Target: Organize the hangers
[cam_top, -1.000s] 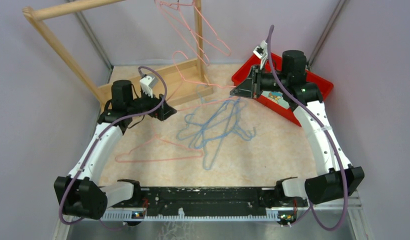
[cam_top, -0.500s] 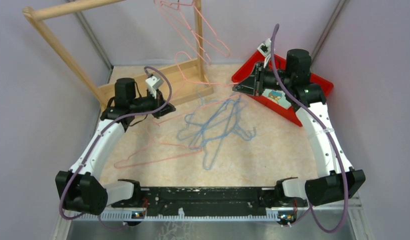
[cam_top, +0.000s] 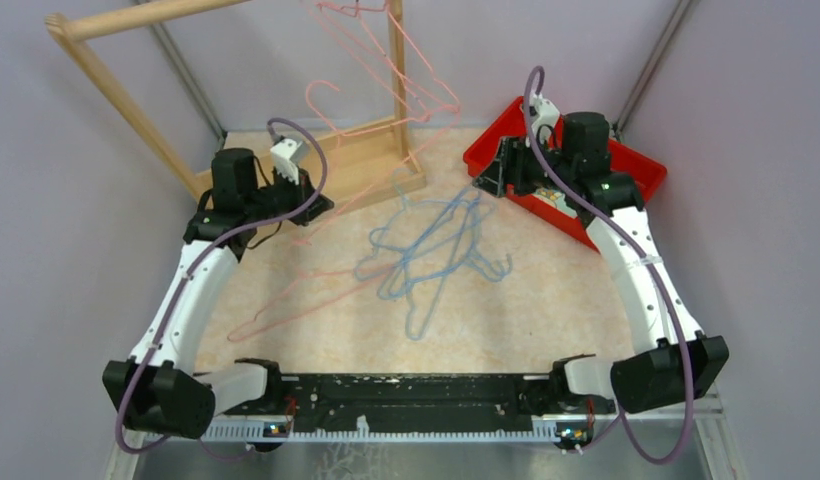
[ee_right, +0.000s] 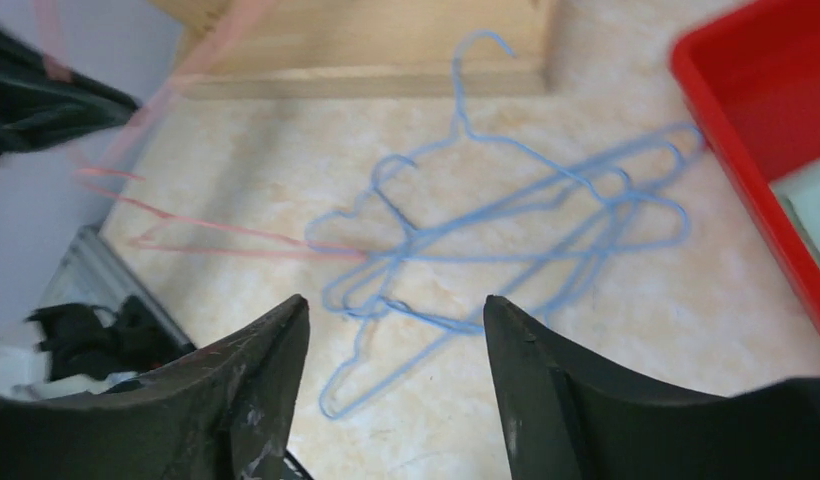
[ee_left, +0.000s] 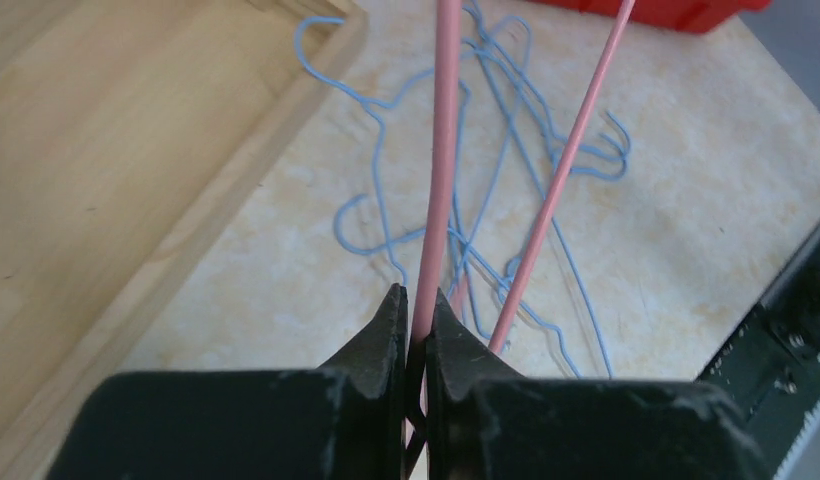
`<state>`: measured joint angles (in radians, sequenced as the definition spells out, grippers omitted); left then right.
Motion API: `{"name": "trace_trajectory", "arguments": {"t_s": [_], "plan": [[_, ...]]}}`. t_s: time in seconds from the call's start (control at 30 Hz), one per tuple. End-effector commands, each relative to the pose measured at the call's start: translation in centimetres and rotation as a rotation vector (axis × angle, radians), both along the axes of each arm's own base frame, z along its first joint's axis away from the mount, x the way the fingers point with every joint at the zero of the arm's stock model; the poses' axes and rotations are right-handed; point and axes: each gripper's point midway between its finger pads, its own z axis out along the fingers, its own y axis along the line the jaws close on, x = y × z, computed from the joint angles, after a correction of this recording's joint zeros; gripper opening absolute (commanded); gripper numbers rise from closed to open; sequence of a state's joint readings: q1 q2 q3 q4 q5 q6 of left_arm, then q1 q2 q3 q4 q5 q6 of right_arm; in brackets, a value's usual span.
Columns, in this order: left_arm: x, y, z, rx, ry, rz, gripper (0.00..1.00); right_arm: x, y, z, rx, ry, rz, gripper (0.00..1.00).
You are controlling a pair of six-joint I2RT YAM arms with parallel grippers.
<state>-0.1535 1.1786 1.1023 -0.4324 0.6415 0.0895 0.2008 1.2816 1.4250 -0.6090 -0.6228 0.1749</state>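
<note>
White shells, black joint blocks on left arm (cam_top: 191,295) and right arm (cam_top: 641,265) above the black base rail (cam_top: 411,390); purple cable (cam_top: 529,95) along each; matte black, scuffed fingers (ee_right: 256,395).

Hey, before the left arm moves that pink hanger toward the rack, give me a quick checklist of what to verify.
1. Left gripper clamped on the pink hanger: ok, the wire sits between shut fingers.
2. Pink hanger free of the blue hangers: cannot tell, its lower wire crosses the pile.
3. Its low corner off the table: cannot tell.
4. Right gripper out of the way: ok, open, empty, apart from the pink wire.
5. Room on the wooden rail: ok, the stretch left of the hung pink hangers is bare.
</note>
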Motion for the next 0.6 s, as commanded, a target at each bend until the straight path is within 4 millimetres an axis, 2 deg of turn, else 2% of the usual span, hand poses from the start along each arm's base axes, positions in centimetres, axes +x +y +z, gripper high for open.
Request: {"name": "trace_trajectory", "arguments": {"t_s": [0.0, 0.1, 0.27, 0.57], "plan": [[1.2, 3.3, 4.5, 0.065, -0.106, 0.201, 0.0, 1.1, -4.8, -3.4, -0.152, 0.042, -0.299, 0.71], [1.1, 4.1, 5.6, 0.085, -0.115, 0.239, 0.0, 0.8, -4.9, -4.9, -0.134, 0.081, -0.327, 0.74], [-0.6, 3.4, 6.8, 0.056, -0.119, 0.191, 0.0, -0.2, -2.9, -7.0, -0.066, 0.145, -0.254, 0.71], [-5.0, 2.0, 7.8, 0.002, -0.163, 0.069, 0.0, 0.0, -1.6, -7.2, -0.009, 0.163, -0.206, 0.69]]}}
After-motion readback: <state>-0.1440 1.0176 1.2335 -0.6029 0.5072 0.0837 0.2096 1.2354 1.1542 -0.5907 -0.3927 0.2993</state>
